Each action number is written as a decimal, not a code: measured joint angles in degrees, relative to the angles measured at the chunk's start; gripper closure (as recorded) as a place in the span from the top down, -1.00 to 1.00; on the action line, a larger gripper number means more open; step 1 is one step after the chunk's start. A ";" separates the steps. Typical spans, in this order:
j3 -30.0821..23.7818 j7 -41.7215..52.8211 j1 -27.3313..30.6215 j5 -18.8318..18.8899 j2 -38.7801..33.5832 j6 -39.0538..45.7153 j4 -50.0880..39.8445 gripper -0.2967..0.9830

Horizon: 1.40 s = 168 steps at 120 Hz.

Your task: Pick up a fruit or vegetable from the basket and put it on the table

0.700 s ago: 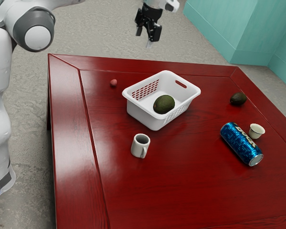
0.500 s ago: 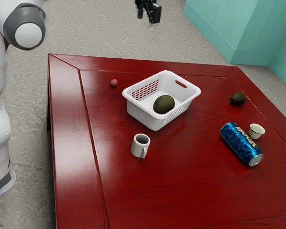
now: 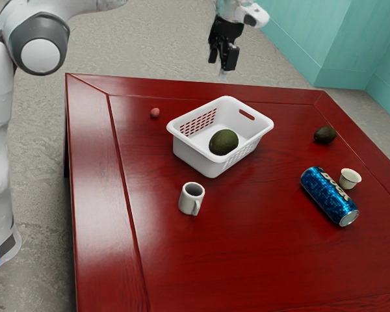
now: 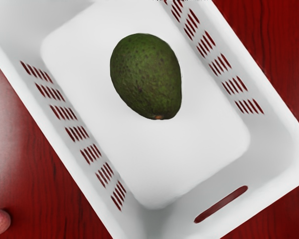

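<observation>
An empty gripper (image 3: 221,63), its fingers parted, hangs at twelve o'clock from the white basket (image 3: 198,158) in the exterior view, likely high to clear the walls. Inside, an avocado (image 4: 146,76) lies on its side, probably penned against rolling; a mug (image 3: 190,199) stands at seven o'clock on the table (image 3: 260,253).

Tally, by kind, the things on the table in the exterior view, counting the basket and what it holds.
Avocados: 2
Basket: 1
Mug: 1
Can: 1
Cup: 1
Small red fruit: 1
Total: 7
</observation>
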 joint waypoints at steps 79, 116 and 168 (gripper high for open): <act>2.38 -22.89 -4.11 -8.05 -3.20 19.13 -22.04 0.54; 3.64 -29.06 -4.19 -9.10 -2.77 25.32 -25.39 0.54; 3.45 -28.96 -2.68 -8.64 4.43 28.90 -22.38 0.54</act>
